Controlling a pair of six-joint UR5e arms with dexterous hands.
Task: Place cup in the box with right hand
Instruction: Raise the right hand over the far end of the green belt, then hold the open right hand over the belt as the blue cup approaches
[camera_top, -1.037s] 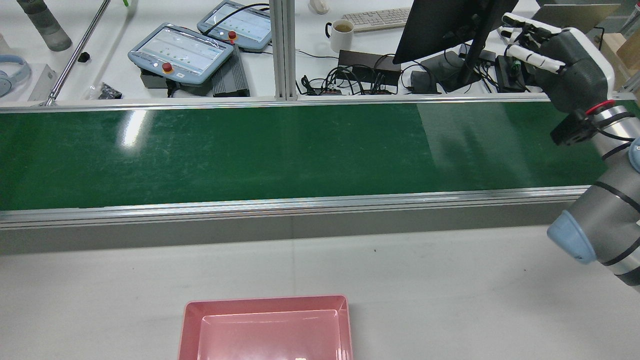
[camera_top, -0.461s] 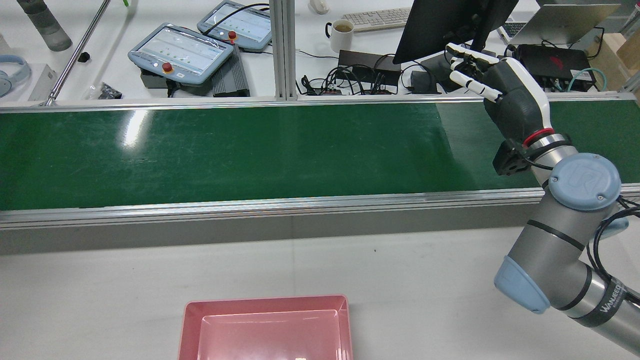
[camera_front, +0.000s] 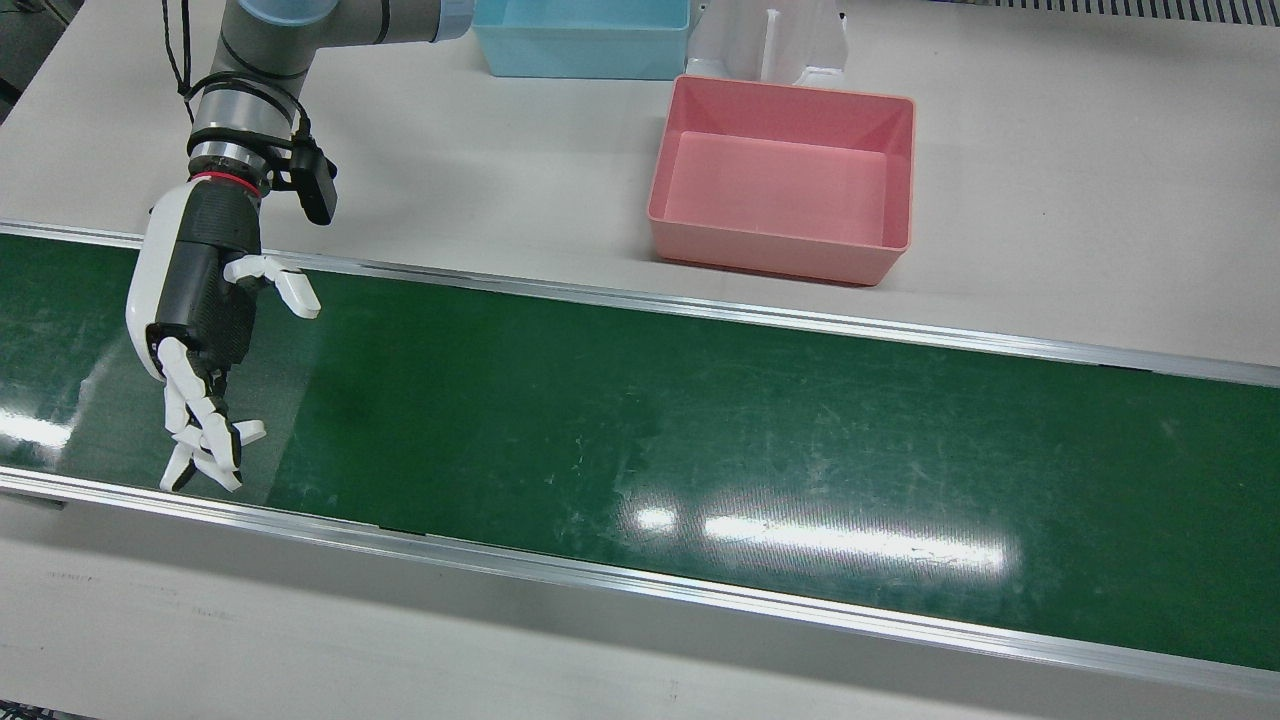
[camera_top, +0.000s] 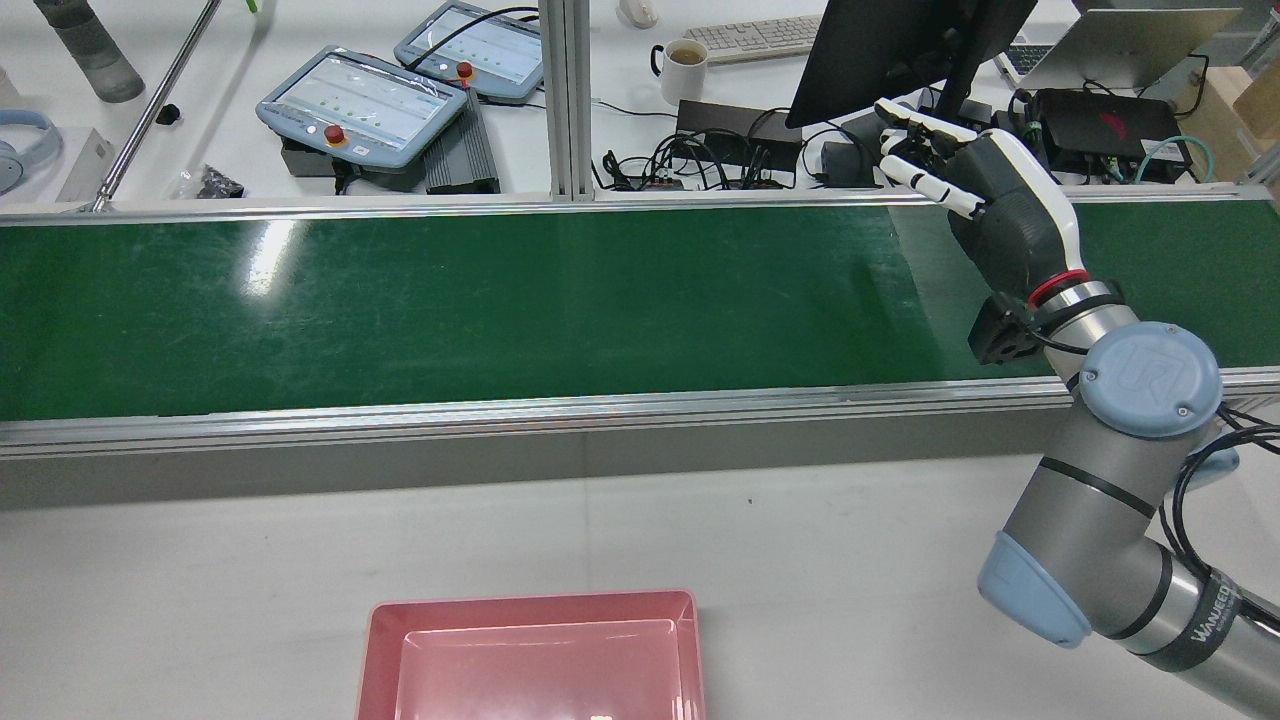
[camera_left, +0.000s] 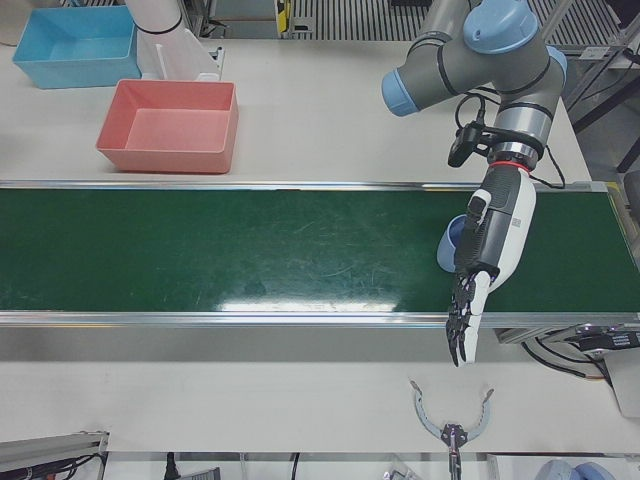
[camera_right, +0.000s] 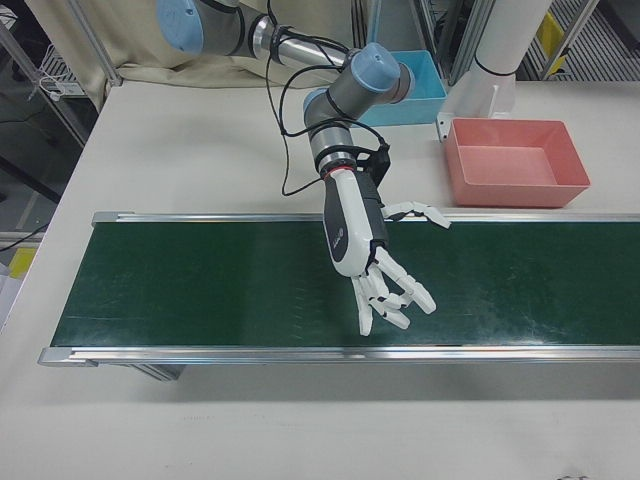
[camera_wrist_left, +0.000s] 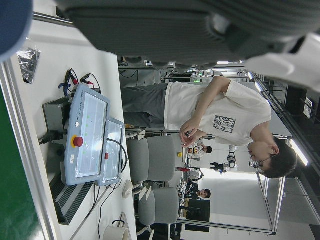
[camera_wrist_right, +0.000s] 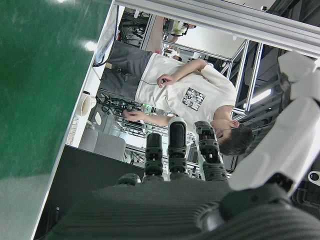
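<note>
My right hand (camera_front: 200, 330) hovers open over the green belt (camera_front: 700, 420), fingers spread, nothing in it. It also shows as the right hand (camera_top: 1000, 210) in the rear view and the right hand (camera_right: 360, 240) in the right-front view. The pink box (camera_front: 770, 255) stands on the white table beside the belt, well apart from that hand. My left hand (camera_left: 490, 240) hangs open over the belt's other end, fingers pointing nearly level. A light blue rounded object (camera_left: 447, 245), perhaps the cup, peeks out behind it on the belt.
A blue box (camera_front: 580, 62) and a white pedestal (camera_front: 770, 40) stand behind the pink box. Beyond the belt are teach pendants (camera_top: 365, 105), a mug (camera_top: 685, 68), a monitor (camera_top: 900, 50) and a person in a white T-shirt (camera_wrist_right: 185, 95).
My right arm has swung in from the rear view's right edge toward the left, and the hand has come down over the belt's far edge, still open.
</note>
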